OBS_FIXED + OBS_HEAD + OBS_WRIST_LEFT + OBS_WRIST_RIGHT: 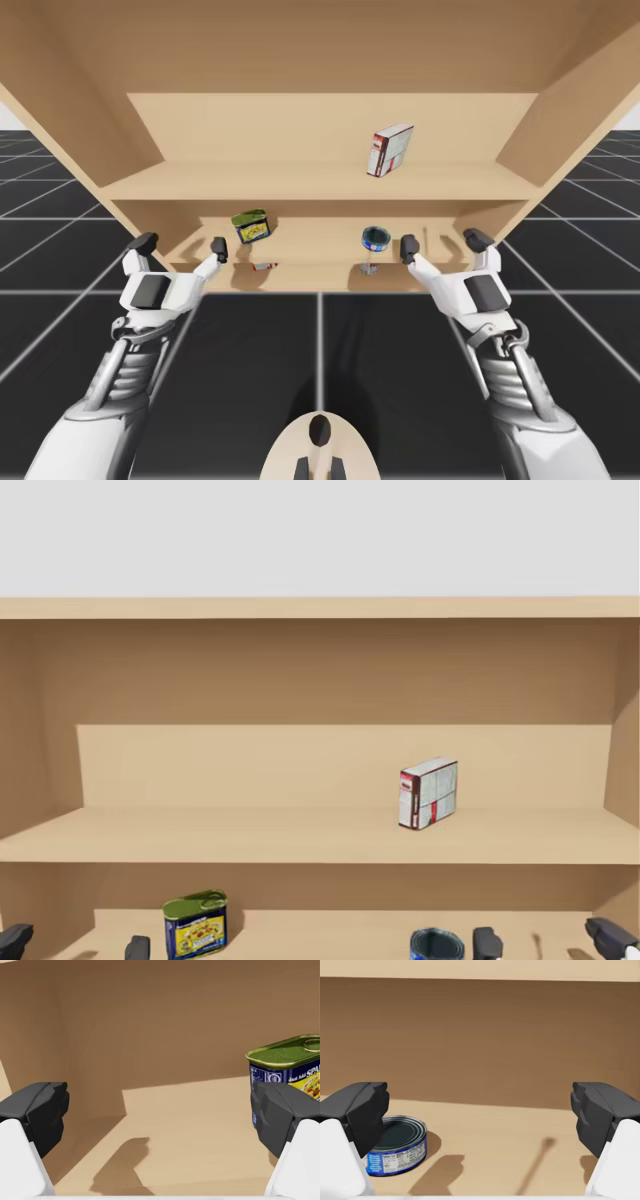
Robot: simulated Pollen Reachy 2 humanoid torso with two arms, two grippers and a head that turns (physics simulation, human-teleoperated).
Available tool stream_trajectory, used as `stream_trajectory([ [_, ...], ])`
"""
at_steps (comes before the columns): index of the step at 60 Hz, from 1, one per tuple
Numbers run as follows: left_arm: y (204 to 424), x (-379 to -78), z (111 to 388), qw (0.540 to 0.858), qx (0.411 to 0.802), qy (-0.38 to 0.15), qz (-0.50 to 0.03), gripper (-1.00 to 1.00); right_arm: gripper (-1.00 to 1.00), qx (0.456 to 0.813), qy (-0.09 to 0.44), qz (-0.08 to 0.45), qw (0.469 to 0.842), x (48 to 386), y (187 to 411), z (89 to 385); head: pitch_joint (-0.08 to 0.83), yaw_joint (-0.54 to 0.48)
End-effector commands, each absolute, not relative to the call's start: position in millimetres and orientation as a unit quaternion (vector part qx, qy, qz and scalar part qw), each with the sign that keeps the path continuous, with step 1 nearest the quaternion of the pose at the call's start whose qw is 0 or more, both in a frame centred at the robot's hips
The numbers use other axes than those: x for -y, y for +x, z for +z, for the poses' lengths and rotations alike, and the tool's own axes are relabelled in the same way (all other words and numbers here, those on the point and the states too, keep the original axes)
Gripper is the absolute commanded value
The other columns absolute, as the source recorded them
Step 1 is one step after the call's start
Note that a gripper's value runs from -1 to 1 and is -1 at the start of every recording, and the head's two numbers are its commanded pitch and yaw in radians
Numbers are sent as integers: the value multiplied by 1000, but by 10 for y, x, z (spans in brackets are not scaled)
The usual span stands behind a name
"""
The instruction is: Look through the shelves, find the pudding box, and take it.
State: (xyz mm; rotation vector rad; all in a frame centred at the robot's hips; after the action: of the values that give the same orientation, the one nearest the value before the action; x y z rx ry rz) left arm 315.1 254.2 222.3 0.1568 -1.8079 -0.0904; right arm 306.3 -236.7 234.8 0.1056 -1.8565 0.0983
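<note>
White-red pudding box (429, 794) upright on upper shelf (200, 835); left end effector (181, 245), right end effector (442, 242) both spread apart

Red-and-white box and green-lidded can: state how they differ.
The red-and-white box stands on the upper shelf, right of middle; the green-lidded can stands on the lower shelf, to the left. The box's faces are red and white; the can's sides are blue. Both stand upright.

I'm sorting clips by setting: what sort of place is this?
Probably a simulated pantry-like shelf: a wooden shelf unit holding a red-and-white box, a green-lidded can and a low blue can.
</note>
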Motion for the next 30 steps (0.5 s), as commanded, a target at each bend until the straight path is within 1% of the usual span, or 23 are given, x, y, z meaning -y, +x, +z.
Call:
stream_trajectory([
  [1,3155,-2546,2219,614,785,70,-40,-1000,-1000,804,22,14,595,2348,3034,2340,-6,15],
  [4,3158,-2549,2218,614,785,71,-40,-1000,-1000,815,14,14,579,2361,3033,2380,-1,17],
  [6,3160,-2551,2218,614,785,71,-39,-1000,-1000,815,23,14,579,2380,3028,2404,5,19],
  [8,3163,-2554,2216,613,785,73,-39,-1000,-1000,813,36,8,582,2385,3029,2415,13,20],
  [9,3163,-2555,2216,613,785,74,-39,-1000,-1000,807,43,13,589,2400,3038,2415,22,21],
  [17,3166,-2562,2216,613,785,74,-39,-1000,-1000,801,44,11,596,2401,3067,2385,82,-2],
  [23,3167,-2561,2218,613,786,72,-39,-1000,-1000,803,42,11,594,2391,3062,2391,102,-59],
  [25,3166,-2558,2218,613,786,72,-40,-1000,-1000,803,42,13,594,2392,3065,2387,110,-98],
  [30,3166,-2555,2215,613,786,71,-40,-1000,-1000,803,42,15,595,2385,3065,2381,119,-148],
])
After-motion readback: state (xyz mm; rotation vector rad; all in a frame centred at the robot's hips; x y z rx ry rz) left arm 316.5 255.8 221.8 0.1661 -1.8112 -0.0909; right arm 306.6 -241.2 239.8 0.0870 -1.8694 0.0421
